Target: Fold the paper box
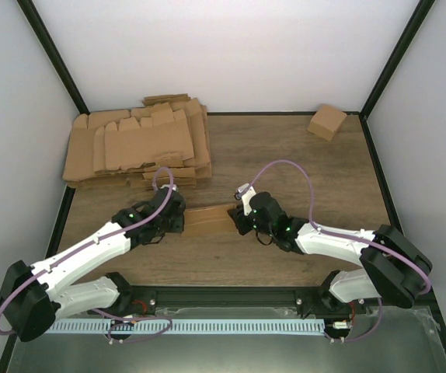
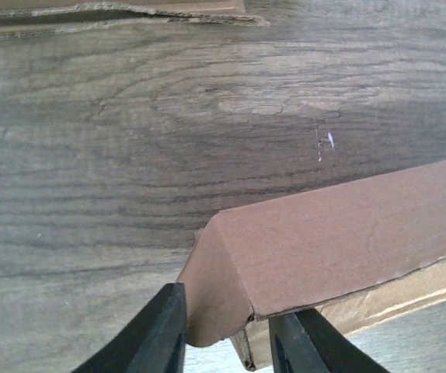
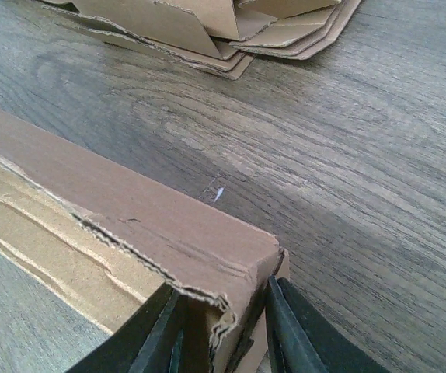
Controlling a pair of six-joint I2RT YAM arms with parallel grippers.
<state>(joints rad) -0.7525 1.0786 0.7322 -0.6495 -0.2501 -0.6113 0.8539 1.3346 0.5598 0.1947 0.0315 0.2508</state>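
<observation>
The paper box (image 1: 209,220) is a brown oblong carton lying on the wooden table midway between the two arms. My left gripper (image 1: 175,220) is at its left end. In the left wrist view the fingers (image 2: 157,334) bracket that end of the box (image 2: 347,233), one pad against the folded end flap, the other under the long panel, so the left gripper (image 2: 227,338) is closing on it. My right gripper (image 1: 242,217) is at the right end. The right wrist view shows the right gripper (image 3: 223,334) part open around the torn-edged corner of the box (image 3: 130,210).
A thick pile of flat cardboard blanks (image 1: 137,148) lies at the back left, its edge also showing as the pile (image 3: 231,31) in the right wrist view. A small cube-like carton (image 1: 327,122) stands at the back right corner. White walls with black posts enclose the table.
</observation>
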